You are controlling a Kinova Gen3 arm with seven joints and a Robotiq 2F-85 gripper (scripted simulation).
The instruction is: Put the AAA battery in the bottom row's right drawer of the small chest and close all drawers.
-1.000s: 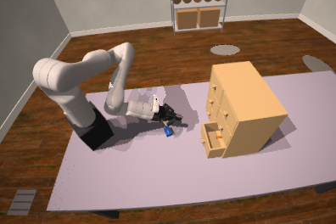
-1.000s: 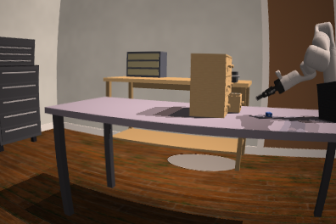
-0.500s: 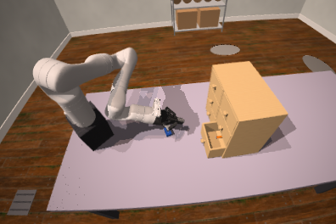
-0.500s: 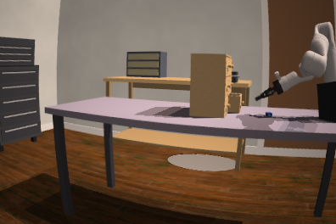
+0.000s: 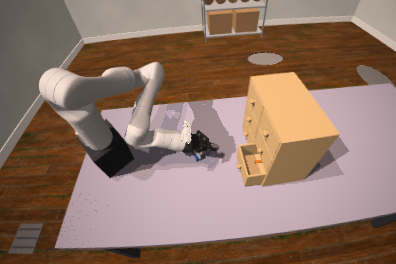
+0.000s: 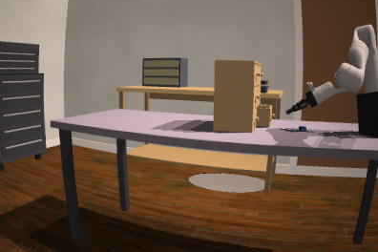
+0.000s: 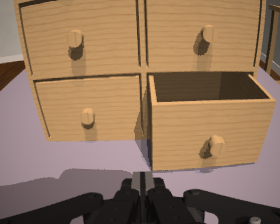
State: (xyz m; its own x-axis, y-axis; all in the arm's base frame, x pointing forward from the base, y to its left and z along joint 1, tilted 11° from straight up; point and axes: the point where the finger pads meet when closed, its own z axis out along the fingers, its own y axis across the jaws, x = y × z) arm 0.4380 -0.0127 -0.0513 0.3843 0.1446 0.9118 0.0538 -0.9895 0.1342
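The small wooden chest (image 5: 285, 126) stands on the lilac table, its drawer fronts facing my arm. It also shows in the exterior view (image 6: 237, 95) and fills the wrist view (image 7: 140, 53). The bottom-right drawer (image 5: 251, 166) (image 7: 203, 118) is pulled partly out; all the other drawers are pushed in. A small orange thing, which looks like the battery (image 5: 258, 161), lies inside the open drawer; the wrist view does not show the drawer's floor. My gripper (image 5: 216, 150) (image 6: 288, 112) (image 7: 143, 184) is shut and empty. It hovers low over the table, a short way in front of the chest.
A small blue object (image 5: 197, 157) (image 6: 302, 128) lies on the table under my wrist. My black base (image 5: 110, 151) stands at the table's left. A wooden side table with a grey cabinet (image 6: 164, 72) stands behind the chest.
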